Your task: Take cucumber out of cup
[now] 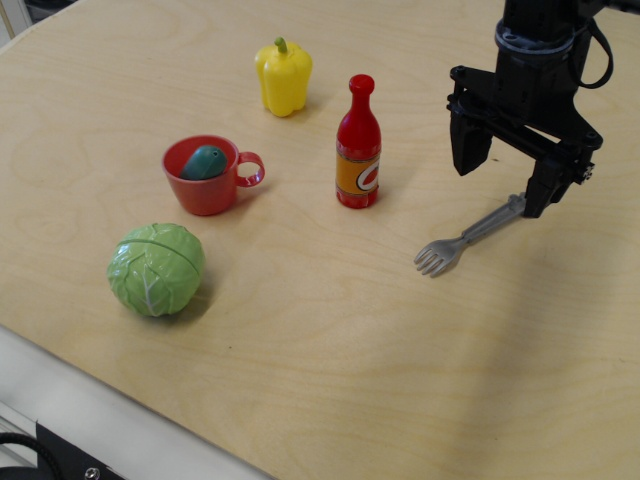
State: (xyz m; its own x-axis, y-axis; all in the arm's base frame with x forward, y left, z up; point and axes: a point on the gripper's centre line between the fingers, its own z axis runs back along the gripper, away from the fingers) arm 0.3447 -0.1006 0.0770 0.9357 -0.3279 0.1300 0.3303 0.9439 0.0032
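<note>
The teal-green cucumber (204,162) lies inside the small red cup (203,188), one end poking above the rim. The cup stands upright on the wooden table at the left, its pinkish ring handle (250,169) pointing right. My black gripper (505,180) hangs at the far right, well away from the cup. Its two fingers are spread wide with nothing between them.
A red bottle with an orange label (359,145) stands between cup and gripper. A yellow bell pepper (284,76) stands behind. A light-green cabbage (156,269) sits in front of the cup. A grey fork (468,235) lies below the gripper. The table's front edge runs along the lower left.
</note>
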